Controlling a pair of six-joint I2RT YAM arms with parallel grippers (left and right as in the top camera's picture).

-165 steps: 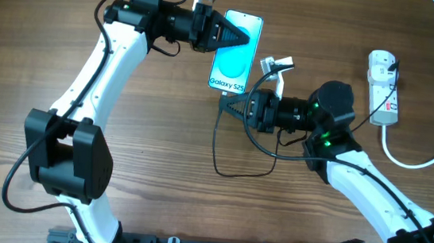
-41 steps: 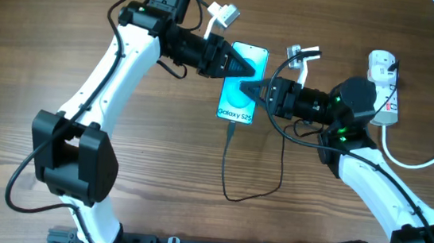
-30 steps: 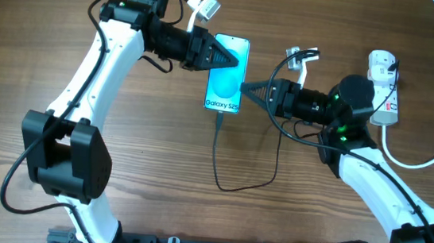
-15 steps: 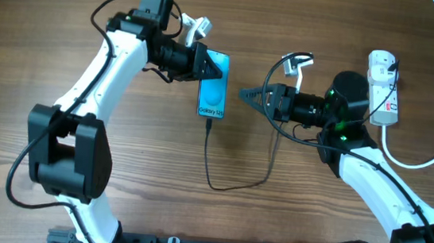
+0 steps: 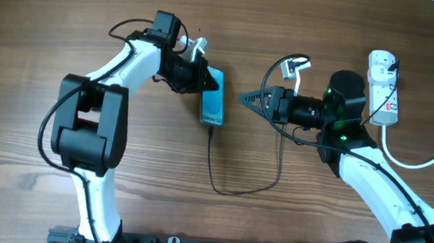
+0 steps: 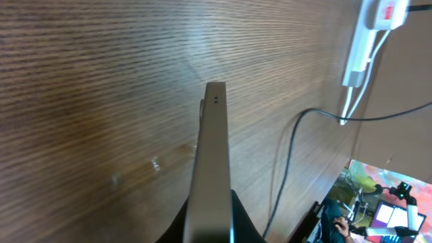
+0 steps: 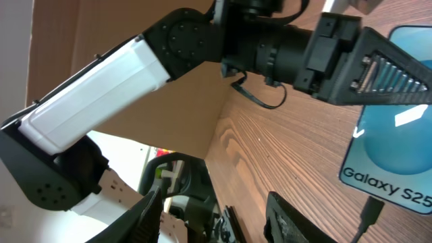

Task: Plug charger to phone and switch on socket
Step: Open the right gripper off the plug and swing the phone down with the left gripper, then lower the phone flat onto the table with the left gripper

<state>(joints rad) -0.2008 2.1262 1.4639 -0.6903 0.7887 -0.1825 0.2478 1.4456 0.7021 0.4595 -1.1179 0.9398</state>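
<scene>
My left fingers (image 5: pixel 192 76) clamp the turquoise-screened rectangular smartphone (image 5: pixel 213 105), tipped on edge above the wooden desk (image 5: pixel 44 9). The thin black charger cable (image 5: pixel 212 157) meets its foot. My right fingers (image 7: pixel 154 206) are partly open, empty. The white oblong power strip (image 5: pixel 383 86) lies far right.

The left tool (image 7: pixel 405 84) clamped the turquoise phone (image 7: pixel 395 142), whose foot read "Galaxy S25". The charger (image 7: pixel 370 214) tip met that foot. The right tool (image 7: pixel 216 216) showed its fingers apart over the wooden counter (image 7: pixel 283 148).

Turquoise phone (image 5: pixel 213 105) tilted on edge, black charger (image 5: pixel 211 161) plugged into its foot, white socket (image 5: pixel 383 88) well apart.
</scene>
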